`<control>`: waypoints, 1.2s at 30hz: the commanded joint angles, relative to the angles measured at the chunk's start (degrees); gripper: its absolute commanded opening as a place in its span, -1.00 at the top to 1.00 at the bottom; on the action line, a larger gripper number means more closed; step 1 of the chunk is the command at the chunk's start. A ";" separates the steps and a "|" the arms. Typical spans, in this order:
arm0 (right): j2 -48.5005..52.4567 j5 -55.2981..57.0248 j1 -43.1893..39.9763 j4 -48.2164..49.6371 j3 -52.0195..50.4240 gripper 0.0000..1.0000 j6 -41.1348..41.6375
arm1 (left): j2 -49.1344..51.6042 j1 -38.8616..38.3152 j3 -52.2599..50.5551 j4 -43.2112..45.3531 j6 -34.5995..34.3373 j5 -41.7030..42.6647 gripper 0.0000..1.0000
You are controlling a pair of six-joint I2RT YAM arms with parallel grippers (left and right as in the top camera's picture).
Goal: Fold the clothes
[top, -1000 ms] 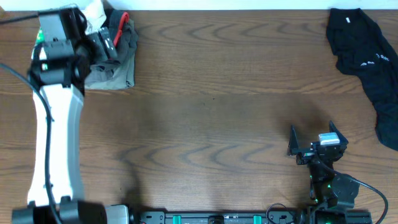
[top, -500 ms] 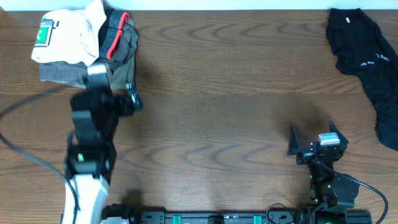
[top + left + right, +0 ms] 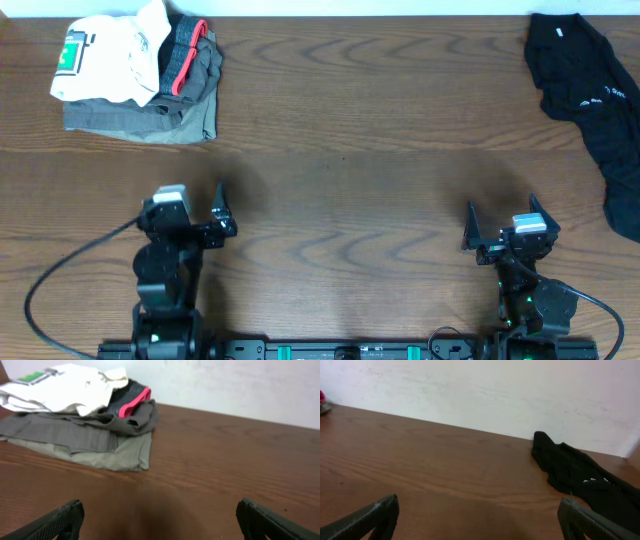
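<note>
Okay, we count two grippers, left gripper (image 3: 188,212) and right gripper (image 3: 503,225) both wide open and empty, one white T-shirt (image 3: 105,62), folded, green square logo up, topping a grey clothes pile (image 3: 150,120) at the table's (image 3: 350,150) far-left corner, one black garment (image 3: 585,80) far right.

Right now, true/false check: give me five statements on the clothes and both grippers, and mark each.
1. The white T-shirt lies folded on top of a pile at the far left. True.
2. The left gripper is shut on the T-shirt. False: it is open, empty and apart from the pile.
3. The black garment is neatly folded. False: it lies crumpled at the far right.
4. The right gripper is open and holds nothing. True.
5. A grey garment lies at the pile's bottom. True.
</note>
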 commanded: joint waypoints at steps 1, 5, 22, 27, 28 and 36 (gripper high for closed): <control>-0.39 0.11 -0.42 -0.15 -0.15 -0.99 -0.57 | -4.52 -0.13 -2.73 0.33 0.55 0.00 -0.96; -0.39 0.11 -0.42 -0.17 -0.15 -0.99 -0.57 | -8.96 -0.13 -5.88 0.35 0.55 0.00 -0.96; -0.39 0.11 -0.42 -0.15 -0.15 -0.98 -0.57 | -22.01 -0.13 -9.86 -6.60 0.57 -0.24 -0.96; -0.39 0.13 -0.42 -0.15 -0.15 -0.99 -0.57 | -22.18 -0.09 -9.86 -6.62 0.59 -0.24 -0.96; -0.39 0.13 -0.42 -0.15 -0.15 -0.99 -0.57 | -22.18 -0.09 -9.86 -6.60 0.57 -0.22 -0.96; -0.39 0.11 -0.42 -0.15 -0.15 -0.99 -0.57 | -22.05 -0.09 -9.86 -6.58 0.59 -0.24 -0.96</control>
